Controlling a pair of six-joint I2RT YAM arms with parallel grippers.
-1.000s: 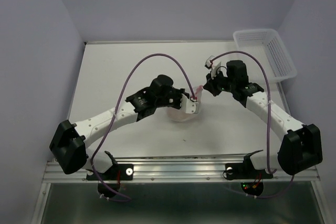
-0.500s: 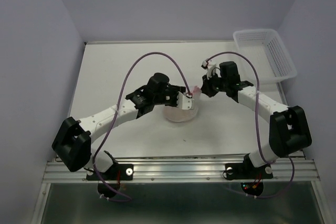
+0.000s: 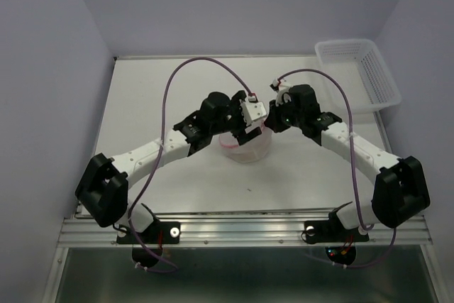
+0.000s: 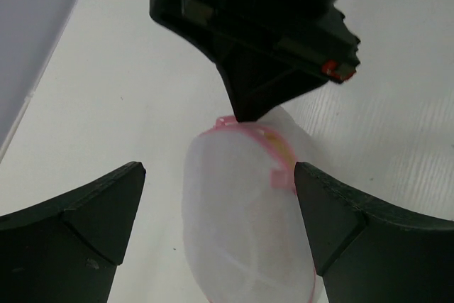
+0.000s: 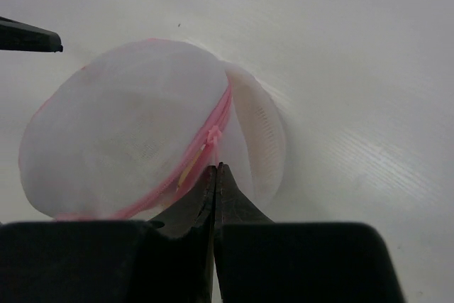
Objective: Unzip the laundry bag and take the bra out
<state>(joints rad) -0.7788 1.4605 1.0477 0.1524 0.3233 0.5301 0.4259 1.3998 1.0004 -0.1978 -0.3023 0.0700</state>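
The laundry bag was judged to be only partly unzipped, so the step in hand was taken to be the opening of its pink zipper rim. For this to be done well, the pull tab would have to be caught squarely by the right gripper and drawn along the curve of the rim rather than straight away from it. Meanwhile the mesh would have to be pinned by the left gripper, so that the light pouch was not dragged across the table. The right gripper was seen clenched, its jaws pressed together with no gap and the pink rim touched by its tips; whether the tab itself was pinched could not be told. The left gripper was seen spread wide and released, with nothing held; the bag lay below and between its fingers, touched by neither. The bra was judged to be inside the bag, only a yellowish sliver being shown at the rim, just beside the right tips.
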